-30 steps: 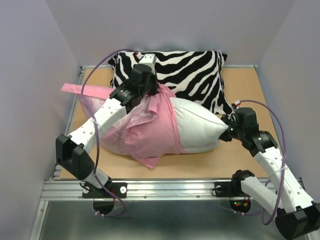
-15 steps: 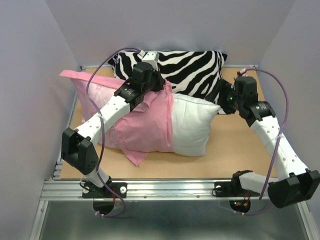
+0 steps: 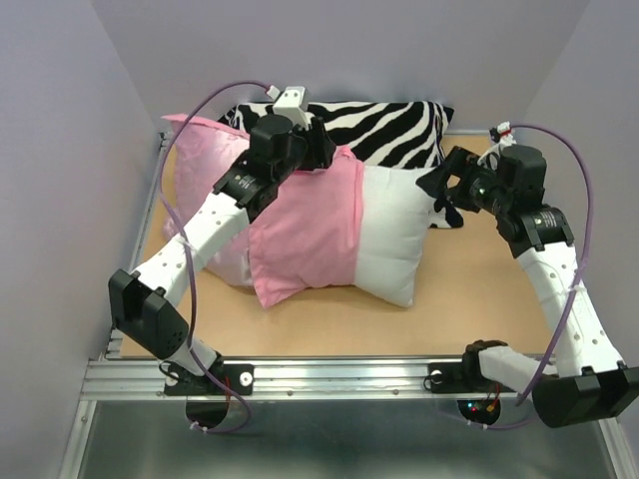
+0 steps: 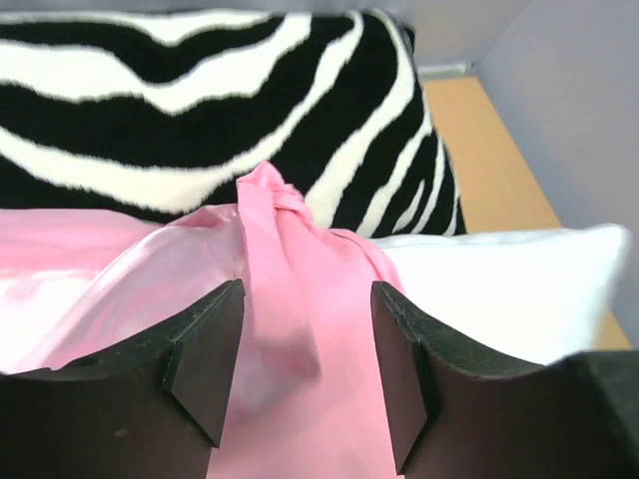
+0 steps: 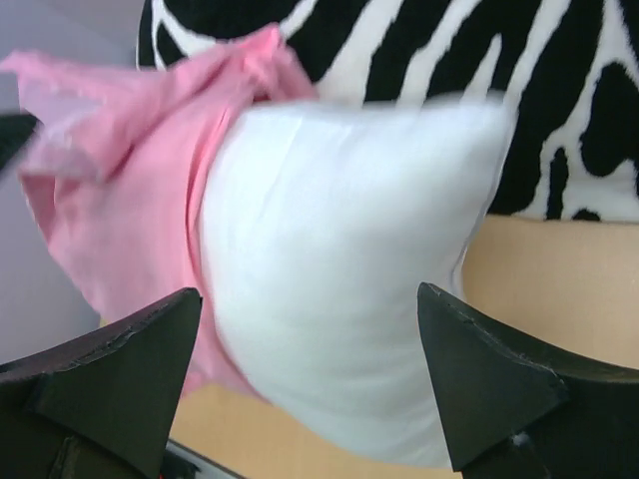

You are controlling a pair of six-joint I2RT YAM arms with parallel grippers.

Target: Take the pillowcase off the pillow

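Pillowcase (image 3: 300,225) covered the left half of the pillow, with its far-left corner hoisted higher than a second before. My left pincer (image 4: 307,319) was opening around a bunched fold of it at the far edge, right by the zebra-striped pillow (image 3: 389,130). Over that second the white pillow (image 3: 394,235) swung off its slant and squared up on the table (image 3: 479,299). The bare white share looked about the same, so I'd call it repositioning with little real stripping. My right pincer (image 5: 308,309) was spread at the pillow's far right corner. Left wrist showed the twisted fold loose between spread fingers; top view hid it. Right wrist showed the gap, but I couldn't tell contact.
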